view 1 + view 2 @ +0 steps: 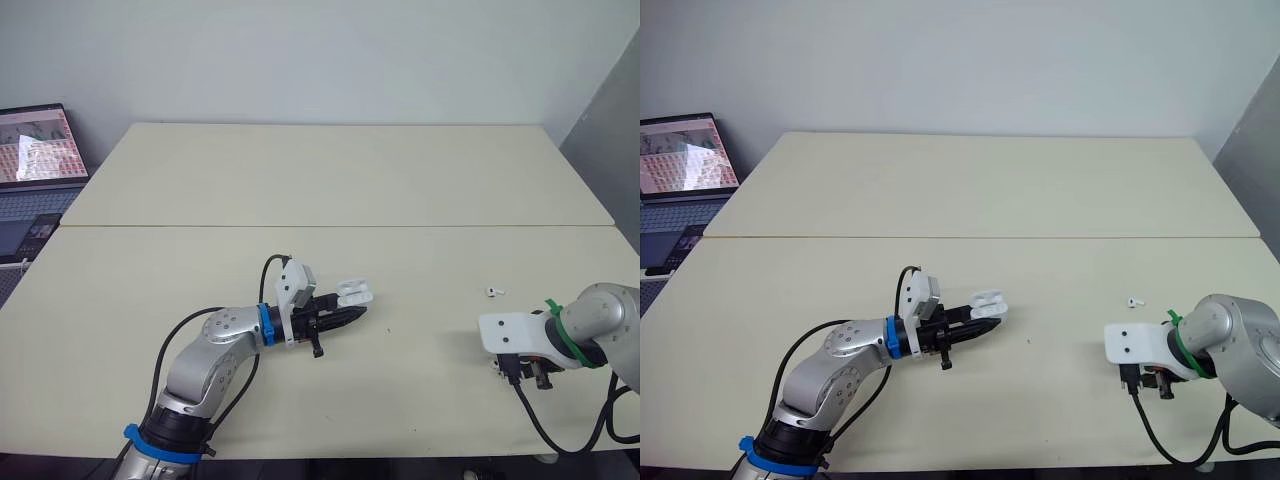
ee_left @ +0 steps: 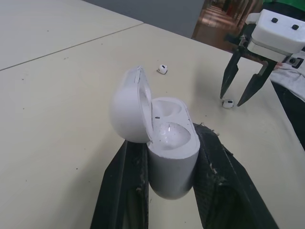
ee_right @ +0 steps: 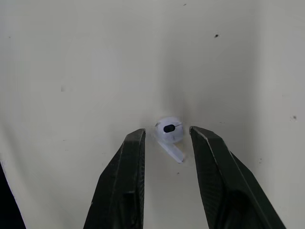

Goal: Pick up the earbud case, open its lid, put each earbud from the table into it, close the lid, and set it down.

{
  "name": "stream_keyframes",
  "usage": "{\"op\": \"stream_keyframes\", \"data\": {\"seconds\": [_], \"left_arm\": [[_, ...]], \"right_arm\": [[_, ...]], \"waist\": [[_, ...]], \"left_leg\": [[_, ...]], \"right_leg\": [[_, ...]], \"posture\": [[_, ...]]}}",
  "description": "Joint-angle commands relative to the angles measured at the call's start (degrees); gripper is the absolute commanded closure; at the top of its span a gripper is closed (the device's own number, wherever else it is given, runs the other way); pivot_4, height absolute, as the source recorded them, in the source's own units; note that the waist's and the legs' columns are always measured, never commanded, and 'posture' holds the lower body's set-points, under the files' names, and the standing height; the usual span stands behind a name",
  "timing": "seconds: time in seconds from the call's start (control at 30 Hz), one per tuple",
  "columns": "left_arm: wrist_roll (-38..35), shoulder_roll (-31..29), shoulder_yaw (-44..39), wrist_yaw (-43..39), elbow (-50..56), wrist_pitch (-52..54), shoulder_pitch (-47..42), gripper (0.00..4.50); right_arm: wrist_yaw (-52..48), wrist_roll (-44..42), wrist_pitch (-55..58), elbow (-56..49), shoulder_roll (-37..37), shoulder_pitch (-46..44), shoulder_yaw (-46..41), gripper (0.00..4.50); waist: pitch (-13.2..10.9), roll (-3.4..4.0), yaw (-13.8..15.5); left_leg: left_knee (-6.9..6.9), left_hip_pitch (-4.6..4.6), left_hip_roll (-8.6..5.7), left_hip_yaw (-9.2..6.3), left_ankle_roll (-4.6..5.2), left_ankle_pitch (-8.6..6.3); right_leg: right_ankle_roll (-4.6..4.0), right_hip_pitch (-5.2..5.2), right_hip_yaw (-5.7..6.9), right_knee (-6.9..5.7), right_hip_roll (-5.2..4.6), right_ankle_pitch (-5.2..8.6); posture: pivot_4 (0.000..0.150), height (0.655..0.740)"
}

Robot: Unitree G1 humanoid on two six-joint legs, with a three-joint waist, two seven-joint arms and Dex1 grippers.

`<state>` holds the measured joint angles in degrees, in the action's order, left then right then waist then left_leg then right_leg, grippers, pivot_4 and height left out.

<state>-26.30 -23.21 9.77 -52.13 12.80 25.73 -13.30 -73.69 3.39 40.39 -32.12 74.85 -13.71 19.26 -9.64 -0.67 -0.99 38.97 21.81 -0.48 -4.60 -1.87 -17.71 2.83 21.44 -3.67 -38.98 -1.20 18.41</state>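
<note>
Cream table point(image 1: 300, 180). Left end effector point(image 1: 345, 316) grips earbud case point(image 2: 171, 143), lid point(image 2: 126, 107) open. Right end effector point(image 2: 231, 98) open, fingers point(image 3: 128, 181) either side of earbud point(image 3: 169, 130), case at its 9 o'clock. Close gently, centred; earbud may roll.

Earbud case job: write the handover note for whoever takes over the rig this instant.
Left gripper: shut on the white glossy earbud case, whose lid stands open.
Right gripper: open, its fingers astride one white earbud that lies on the cream table, not yet gripped.
Second white earbud: on the table, a little farther out than the right gripper.
Done: case picked up, lid opened.
Left: grip and seat both earbuds, close the lid, set the case down.
</note>
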Motion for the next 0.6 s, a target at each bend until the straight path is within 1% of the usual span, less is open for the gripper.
{"op": "stream_keyframes", "data": {"seconds": [0.03,0.6], "left_arm": [[-0.1,0.3,0.2,-0.5,0.9,-1.2,-0.6,3.69],[0.5,-0.3,0.4,-0.4,1.7,-1.6,0.4,3.69]], "right_arm": [[-0.3,0.7,-2.3,0.3,1.0,0.5,-1.0,3.00],[-0.3,2.8,-4.7,2.7,-1.4,-0.2,-0.5,3.00]], "waist": [[0.0,0.00,0.0],[0.0,0.00,0.0]], "left_leg": [[0.00,-0.01,0.00,0.00,0.00,0.00],[0.00,-0.01,0.00,-0.01,0.00,0.00]], "right_leg": [[0.00,0.00,0.00,0.00,0.00,0.00],[0.00,0.00,0.00,-0.01,0.00,0.00]], "posture": [[0.150,0.7400],[0.150,0.7400]]}}
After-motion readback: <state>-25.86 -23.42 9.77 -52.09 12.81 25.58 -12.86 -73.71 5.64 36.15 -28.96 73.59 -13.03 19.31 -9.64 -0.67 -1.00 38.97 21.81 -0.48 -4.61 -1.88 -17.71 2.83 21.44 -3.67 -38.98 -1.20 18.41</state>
